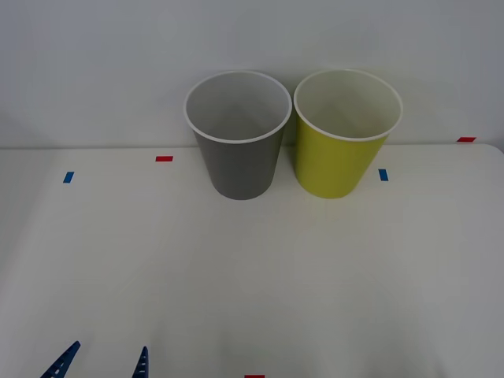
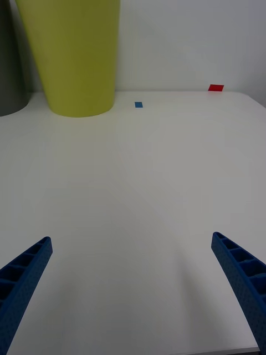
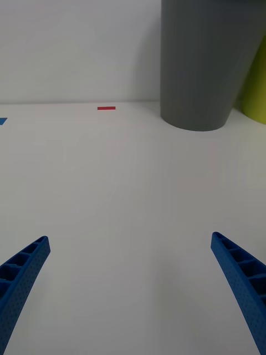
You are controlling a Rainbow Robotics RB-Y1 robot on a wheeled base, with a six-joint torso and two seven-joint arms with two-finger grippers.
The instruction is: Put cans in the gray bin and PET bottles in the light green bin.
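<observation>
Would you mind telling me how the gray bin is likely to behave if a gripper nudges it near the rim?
The gray bin tapers to a narrow base under a wide mouth, so a high push would probably tip it. It looks empty and thin-walled, so likely light and prone to sliding. It stands close beside the green bin and might knock it.

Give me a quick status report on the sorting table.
Left gripper open, low over the white table. Right gripper open, empty. Gray plastic bin and yellow-green plastic bin upright, side by side.

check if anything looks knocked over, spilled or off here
Nothing stands out. The gray bin and the light green bin stand upright side by side on the table; both grippers, left and right, are open.
</observation>
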